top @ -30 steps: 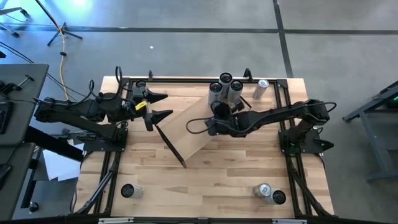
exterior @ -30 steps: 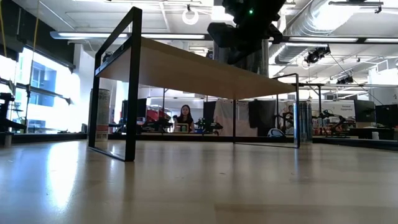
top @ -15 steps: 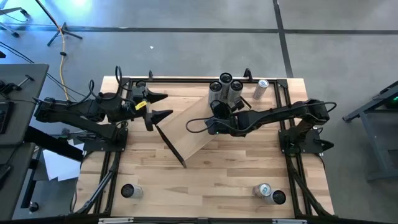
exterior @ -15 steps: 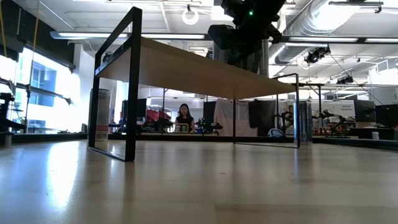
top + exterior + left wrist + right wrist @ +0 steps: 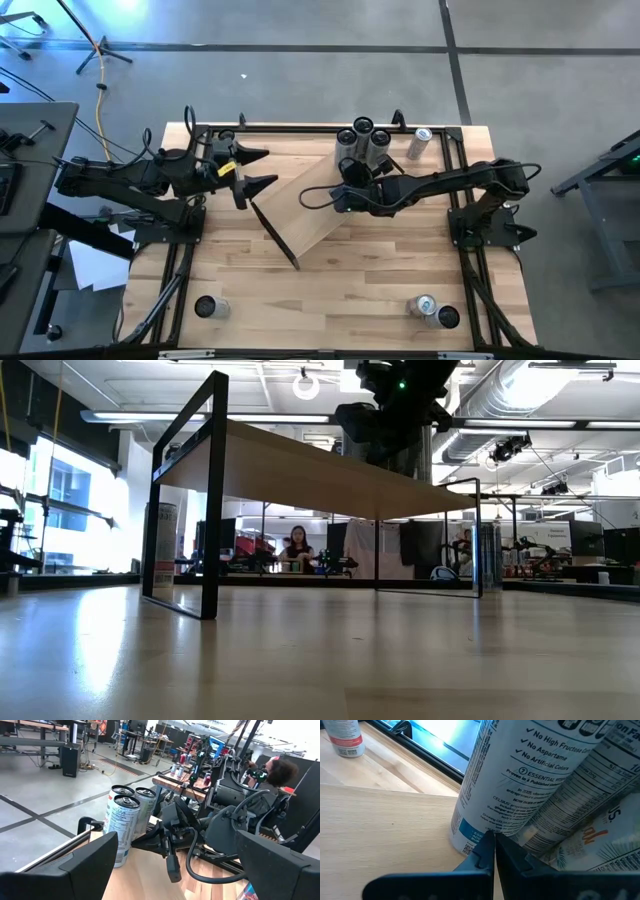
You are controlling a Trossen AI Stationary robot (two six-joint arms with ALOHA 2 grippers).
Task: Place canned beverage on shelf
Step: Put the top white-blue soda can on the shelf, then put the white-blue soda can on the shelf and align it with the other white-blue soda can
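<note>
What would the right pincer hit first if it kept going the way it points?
Most likely the nearest can of the cluster on the shelf: the shut right pincer points at its lower side, apparently almost touching.

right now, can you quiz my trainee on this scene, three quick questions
1. True or false: the left jaws stand open.
2. How many upright cans cluster at the shelf's far end, by the right jaws? A one, B three, C five.
3. Fill in: the shelf lies ____ across the table.
Key: 1 true; 2 B; 3 diagonally.
</note>
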